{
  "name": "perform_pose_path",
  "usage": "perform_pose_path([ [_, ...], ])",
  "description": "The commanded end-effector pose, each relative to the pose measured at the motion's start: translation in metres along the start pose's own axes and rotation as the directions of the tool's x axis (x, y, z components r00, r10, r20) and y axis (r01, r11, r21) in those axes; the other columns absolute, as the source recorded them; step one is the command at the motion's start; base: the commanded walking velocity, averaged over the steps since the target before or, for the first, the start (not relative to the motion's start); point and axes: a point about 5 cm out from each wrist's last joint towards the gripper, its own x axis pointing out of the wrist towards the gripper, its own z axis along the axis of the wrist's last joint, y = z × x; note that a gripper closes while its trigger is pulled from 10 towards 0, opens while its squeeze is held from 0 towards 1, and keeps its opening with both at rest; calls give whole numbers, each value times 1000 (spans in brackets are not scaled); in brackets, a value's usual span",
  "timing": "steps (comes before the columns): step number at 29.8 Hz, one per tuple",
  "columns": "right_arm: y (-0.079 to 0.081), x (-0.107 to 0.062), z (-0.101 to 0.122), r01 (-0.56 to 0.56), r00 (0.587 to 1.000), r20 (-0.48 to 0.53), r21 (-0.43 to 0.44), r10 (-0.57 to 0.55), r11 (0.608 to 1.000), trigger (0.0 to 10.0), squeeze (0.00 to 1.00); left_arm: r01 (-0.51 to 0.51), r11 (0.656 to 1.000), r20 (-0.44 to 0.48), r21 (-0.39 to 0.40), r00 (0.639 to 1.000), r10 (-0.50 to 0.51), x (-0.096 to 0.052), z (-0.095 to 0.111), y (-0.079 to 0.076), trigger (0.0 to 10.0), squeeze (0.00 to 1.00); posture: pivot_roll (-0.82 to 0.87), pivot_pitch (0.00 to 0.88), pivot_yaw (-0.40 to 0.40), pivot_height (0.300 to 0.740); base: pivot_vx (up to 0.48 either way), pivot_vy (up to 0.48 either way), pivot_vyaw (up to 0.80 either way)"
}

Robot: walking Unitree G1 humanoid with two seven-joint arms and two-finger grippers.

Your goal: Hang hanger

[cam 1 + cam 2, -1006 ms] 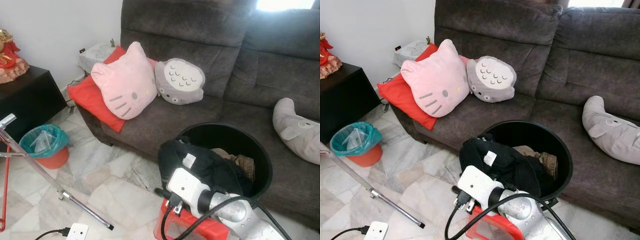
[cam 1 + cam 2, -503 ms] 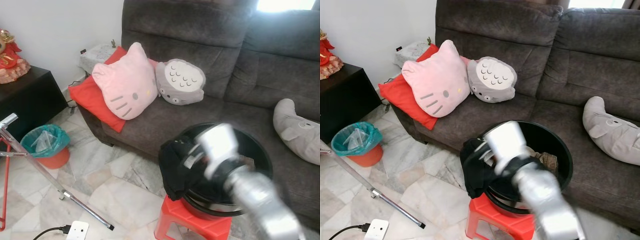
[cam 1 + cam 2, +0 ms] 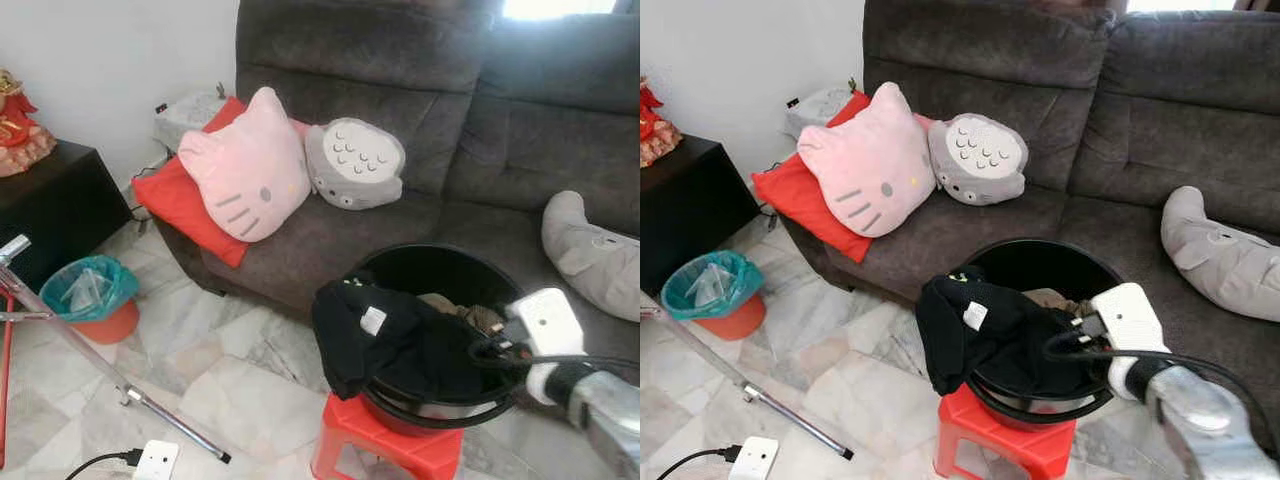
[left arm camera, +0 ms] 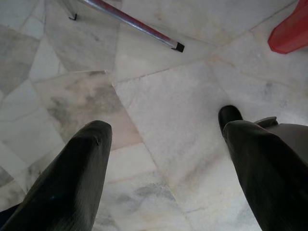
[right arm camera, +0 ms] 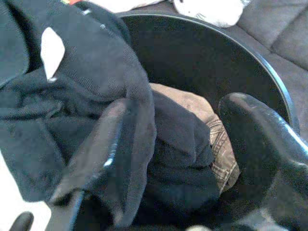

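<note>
The right tool [image 5: 168, 159] hangs over the black bucket [image 3: 505, 290] at the lower right of the head view, its 2 black fingers [image 5: 260, 134] spread wide apart. One finger lies against a fold of the black garment [image 3: 390, 335], but the tool is not closed on anything. The garment is draped over the bucket's near-left rim, a white label [image 3: 373, 320] showing on it, and a brown garment [image 5: 204, 120] lies deeper inside the bucket. The bucket stands on a red stool [image 3: 385, 450] at the bottom centre of the frame, just in front of the dark grey sofa [image 3: 400, 60].

The left tool [image 4: 166, 159] points down at the marble floor [image 4: 159, 86], its 2 fingers wide apart and holding nothing.

No hanger can be made out among the clothes. A metal rack leg [image 3: 120, 375] runs diagonally across the lower left of the head view.

On the sofa, at the upper middle, sit a pink cat cushion [image 3: 250, 170], a red cushion [image 3: 180, 205] behind it and a grey round plush [image 3: 355, 165]. A teal-lined bin [image 3: 90, 300] stands at the left edge.
</note>
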Motion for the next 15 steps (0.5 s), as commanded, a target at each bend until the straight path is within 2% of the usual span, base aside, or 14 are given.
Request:
perform_pose_path([
  [1,0,-5,-4,-78,997,5,-22,78,997,10000,1000,13,1000,-18,21,1000,-12,0,-4,-2,10000,0,-155,0,70,740,0,0,0],
  [2,-8,-5,-7,-57,998,-1,-1,57,998,10000,941,14,1000,-18,21,1000,-13,0,-4,-2,10000,0,-155,0,70,740,0,0,0],
  [3,-8,-5,-7,-57,998,-1,-1,57,998,10000,941,14,1000,-18,21,1000,-13,0,-4,-2,10000,0,-155,0,70,740,0,0,0],
  [4,-14,-5,-9,-33,999,-4,13,33,999,10000,710,13,1000,-19,21,1000,-13,0,-4,-2,10000,0,-153,0,70,740,0,0,0],
  [5,-16,-5,-9,-26,1000,-4,14,27,1000,10000,710,13,1000,-19,21,1000,-13,0,-4,-2,10000,0,-153,0,70,740,0,0,0],
  [6,-19,-5,-9,-18,1000,7,27,18,999,10000,0,13,1000,-19,21,1000,-13,0,-4,-2,10000,0,-154,0,71,740,0,0,0],
  [9,-27,-2,-12,-20,999,43,114,15,993,10000,0,11,1000,-21,23,1000,-11,-1,-5,0,10000,0,-152,0,70,740,0,0,0],
  [11,-28,0,-14,-24,999,43,122,19,992,10000,0,9,1000,-24,22,1000,-9,-1,-6,1,10000,0,-151,0,70,740,0,0,0],
  [15,-26,7,-13,-85,992,111,179,66,980,10000,0,6,1000,-31,24,1000,-6,-1,-8,2,10000,0,-150,0,70,740,0,0,0],
])
